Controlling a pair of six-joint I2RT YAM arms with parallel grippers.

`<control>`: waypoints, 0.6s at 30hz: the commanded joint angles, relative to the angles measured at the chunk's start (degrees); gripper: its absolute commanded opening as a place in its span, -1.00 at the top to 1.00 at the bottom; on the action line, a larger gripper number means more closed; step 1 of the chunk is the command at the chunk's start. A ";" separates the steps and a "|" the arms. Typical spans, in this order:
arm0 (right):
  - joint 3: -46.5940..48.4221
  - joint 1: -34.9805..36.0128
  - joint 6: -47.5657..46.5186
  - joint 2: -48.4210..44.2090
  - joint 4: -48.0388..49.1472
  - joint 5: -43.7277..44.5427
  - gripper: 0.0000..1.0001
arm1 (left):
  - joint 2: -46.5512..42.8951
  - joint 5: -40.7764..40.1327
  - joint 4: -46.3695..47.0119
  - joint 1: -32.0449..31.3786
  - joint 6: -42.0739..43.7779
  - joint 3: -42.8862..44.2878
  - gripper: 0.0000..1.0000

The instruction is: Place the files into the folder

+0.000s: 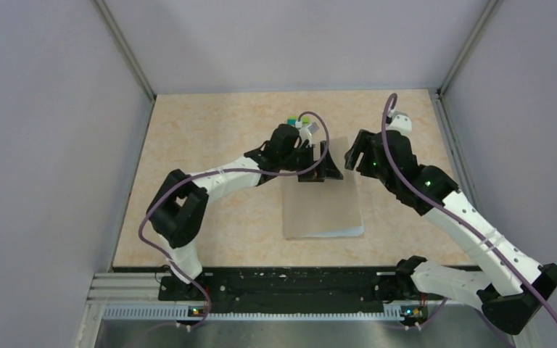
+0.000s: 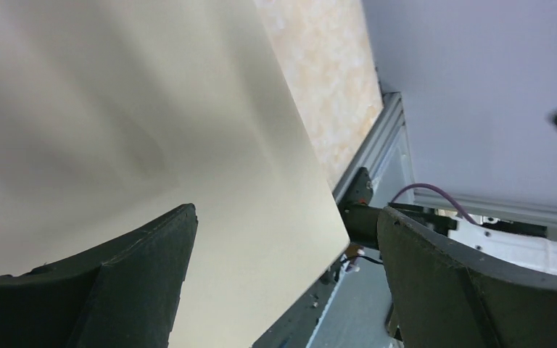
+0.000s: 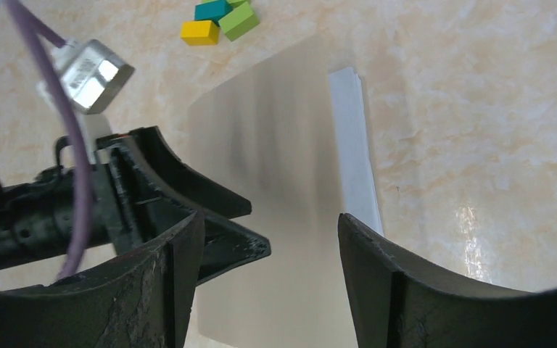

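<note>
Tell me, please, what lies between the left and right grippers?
The far end of the folder lies between the left gripper and the right gripper; the top view shows this.

Nothing legible anywhere. The small silver metal box [image 3: 93,71], ten o'clock in the right wrist view, bears a sticker with marks too blurred to read; the exposed strip of white paper sheets [image 3: 354,138] looks blank.
</note>
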 commanded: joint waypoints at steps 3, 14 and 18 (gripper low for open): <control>-0.45 -0.54 -1.10 1.42 0.51 0.24 -0.35 | 7.15 -0.56 3.18 0.10 2.09 1.33 -0.97; -3.62 -0.58 -1.39 5.56 4.79 -4.26 -0.48 | -0.68 -10.14 -11.51 2.85 9.70 1.65 -0.97; -3.69 -0.52 -2.00 6.81 7.29 -5.93 -0.57 | -8.74 -16.90 -19.65 5.65 12.39 1.12 -0.98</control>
